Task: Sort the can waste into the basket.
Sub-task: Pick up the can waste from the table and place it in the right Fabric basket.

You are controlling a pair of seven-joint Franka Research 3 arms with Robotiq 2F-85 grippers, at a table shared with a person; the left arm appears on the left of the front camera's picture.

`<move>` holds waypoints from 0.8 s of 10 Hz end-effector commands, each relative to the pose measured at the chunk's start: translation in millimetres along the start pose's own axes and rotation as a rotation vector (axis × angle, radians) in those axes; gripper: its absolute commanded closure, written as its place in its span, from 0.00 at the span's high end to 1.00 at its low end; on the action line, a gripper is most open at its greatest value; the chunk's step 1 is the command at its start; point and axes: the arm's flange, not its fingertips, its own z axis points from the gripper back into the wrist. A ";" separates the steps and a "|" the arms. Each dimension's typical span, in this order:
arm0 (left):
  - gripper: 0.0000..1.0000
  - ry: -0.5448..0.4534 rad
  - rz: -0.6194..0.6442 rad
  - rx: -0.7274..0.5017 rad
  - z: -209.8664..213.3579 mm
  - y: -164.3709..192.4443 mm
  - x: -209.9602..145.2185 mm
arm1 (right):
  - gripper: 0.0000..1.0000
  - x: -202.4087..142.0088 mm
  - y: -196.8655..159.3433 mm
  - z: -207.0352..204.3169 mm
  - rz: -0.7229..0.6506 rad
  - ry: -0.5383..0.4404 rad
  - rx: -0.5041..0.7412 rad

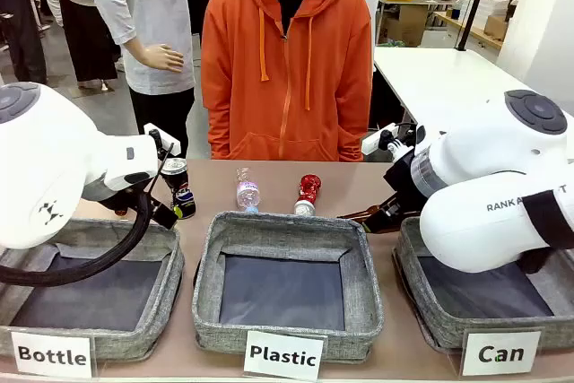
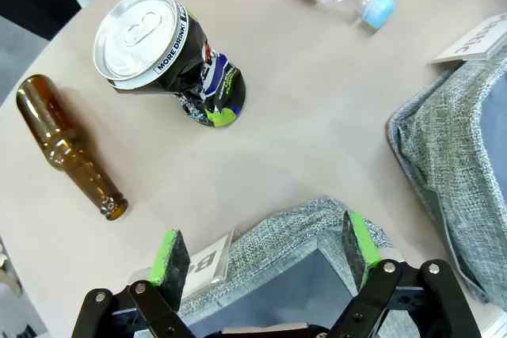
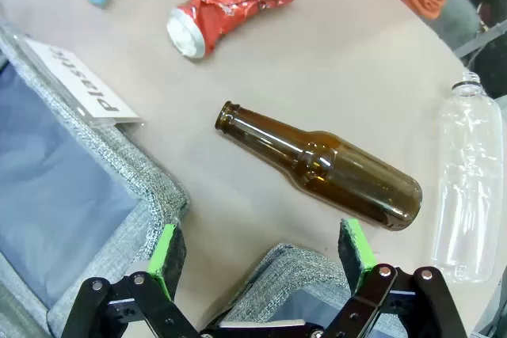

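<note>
Your left gripper point(image 2: 263, 247) has its jaws spread wide with nothing between the green pads. It hangs over the far corner of the grey "Bottle" basket point(image 1: 170, 262). On the table just beyond it stands the black can point(image 2: 170, 57). It is upright with its silver top and pull tab facing up, a white band reads "MORE DRINK!", and the body is dented in at the waist. The coloured print low on its side may be the Pepsi logo, but it is too crumpled to read. A brown glass bottle point(image 2: 67, 148) lies near it, not touching.

Your right gripper point(image 3: 261, 249) is also wide open and holds nothing, above the far rim of the "Can" basket point(image 1: 414, 280). The crushed red can point(image 3: 230, 9) lies on its side on the bare table behind the "Plastic" basket point(image 1: 287, 221). It is twisted thin in the middle, with one silver end. It lies near a clear plastic bottle with a blue cap point(image 1: 247, 190). Both cans are outside the "Can" basket, and the black one is the farther from it.
</note>
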 end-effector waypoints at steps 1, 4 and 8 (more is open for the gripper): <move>1.00 0.000 0.000 0.000 0.1 0.0 0.1 | 1.00 0.0 0.0 0.0 0.000 0.000 0.000; 1.00 0.000 0.000 0.000 0.1 0.0 0.1 | 1.00 0.0 0.0 0.0 0.000 0.000 0.000; 1.00 0.000 0.000 0.000 0.1 0.0 0.1 | 1.00 0.0 0.0 0.0 0.000 0.000 0.000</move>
